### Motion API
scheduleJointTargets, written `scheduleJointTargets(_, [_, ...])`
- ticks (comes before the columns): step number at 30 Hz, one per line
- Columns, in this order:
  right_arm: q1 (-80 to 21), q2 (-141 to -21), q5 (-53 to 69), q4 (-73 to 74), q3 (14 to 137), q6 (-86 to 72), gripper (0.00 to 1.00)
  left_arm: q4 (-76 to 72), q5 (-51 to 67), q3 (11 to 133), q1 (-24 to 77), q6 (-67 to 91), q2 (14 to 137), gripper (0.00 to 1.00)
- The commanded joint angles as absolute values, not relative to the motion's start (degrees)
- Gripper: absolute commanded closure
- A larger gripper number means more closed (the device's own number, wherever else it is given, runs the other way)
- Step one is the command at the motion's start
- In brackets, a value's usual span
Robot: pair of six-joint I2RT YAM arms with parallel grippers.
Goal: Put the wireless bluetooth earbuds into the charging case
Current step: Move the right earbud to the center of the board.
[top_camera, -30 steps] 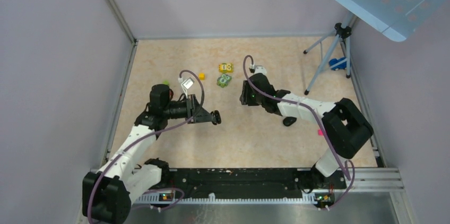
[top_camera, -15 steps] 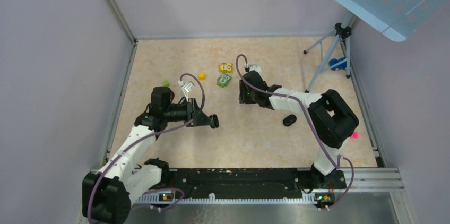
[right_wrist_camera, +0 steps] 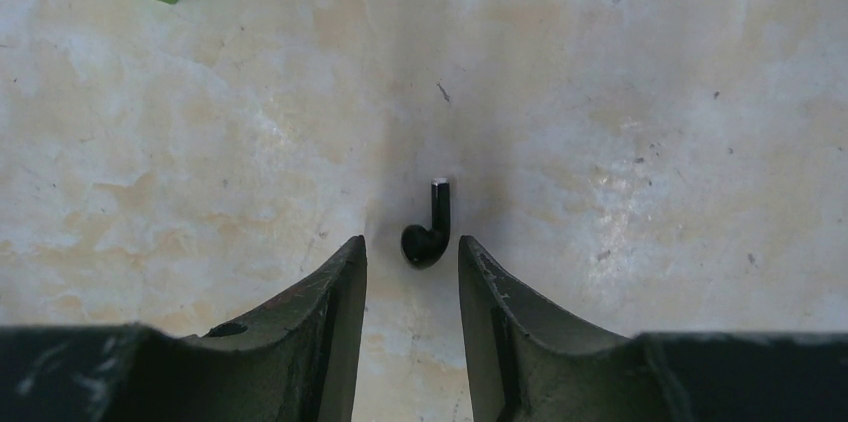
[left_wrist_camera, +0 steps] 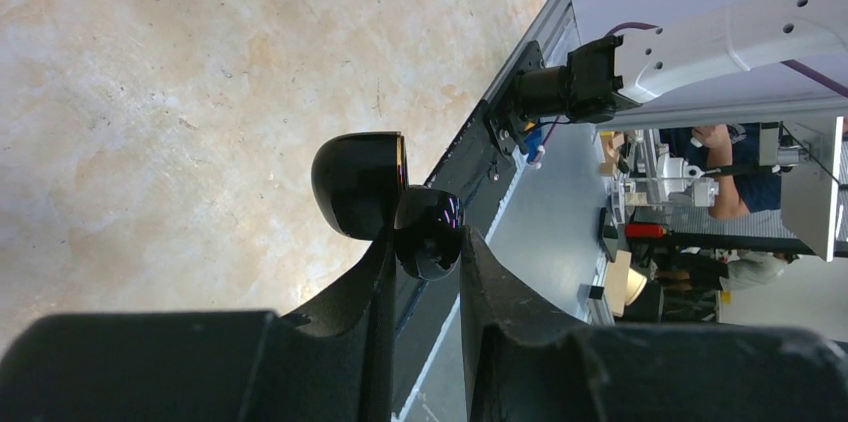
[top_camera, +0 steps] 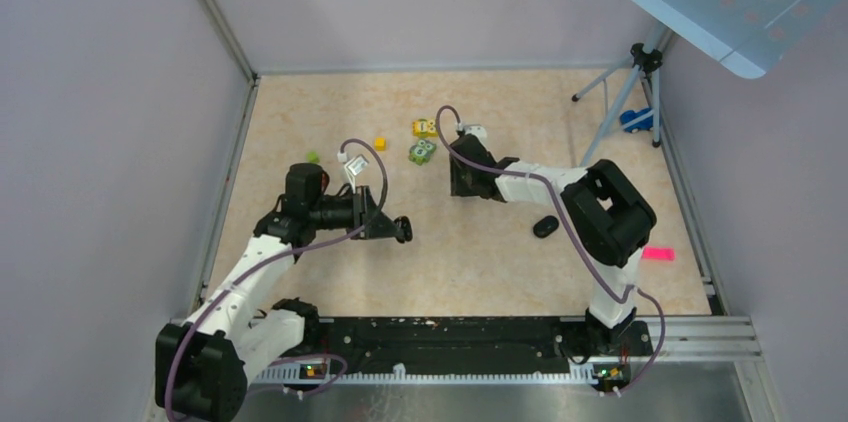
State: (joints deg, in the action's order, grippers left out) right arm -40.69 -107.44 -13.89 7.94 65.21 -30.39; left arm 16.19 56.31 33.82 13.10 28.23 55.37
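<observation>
My left gripper (top_camera: 400,228) is shut on the charging case (left_wrist_camera: 430,222), a glossy black roundish case. Its lid (left_wrist_camera: 355,182) stands open to one side, and the case is held above the table, left of centre. My right gripper (top_camera: 460,188) points down at the table near the middle, open. In the right wrist view one earbud (right_wrist_camera: 425,242), a tiny black piece with a short stem, lies on the table between the tips of my right gripper (right_wrist_camera: 412,247), touching neither finger. The second earbud is not in view.
A black oval thing (top_camera: 545,227) lies right of centre; I cannot tell what it is. A green toy block (top_camera: 422,150) and a yellow one (top_camera: 425,127) sit behind the right gripper. A small yellow cube (top_camera: 380,143), a pink strip (top_camera: 657,254) and a tripod (top_camera: 615,112) are also there.
The right arm's elbow has swung in and its gripper has come down a little. The left gripper has stayed almost still with the case.
</observation>
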Motion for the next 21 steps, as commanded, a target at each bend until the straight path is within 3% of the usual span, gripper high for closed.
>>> scheduleJointTargets(1, [-40.3, -109.9, -14.7, 8.1, 68.8, -29.3, 0.62, 16.8, 57.8, 35.5, 13.1, 25.0, 54.5, 1.00])
scheduleJointTargets(7, [-40.4, -110.6, -14.9, 6.2, 67.8, -31.6, 0.64, 14.6, 59.9, 34.8, 13.1, 26.1, 54.1, 1.00])
scheduleJointTargets(18, [-40.3, -106.6, -14.4, 3.6, 62.4, -33.3, 0.90, 15.9, 58.9, 34.8, 13.1, 24.6, 55.3, 1.00])
scheduleJointTargets(21, [-40.3, -103.0, -14.4, 2.7, 59.3, -33.5, 0.91, 13.9, 61.9, 34.6, 13.1, 24.7, 55.3, 1.00])
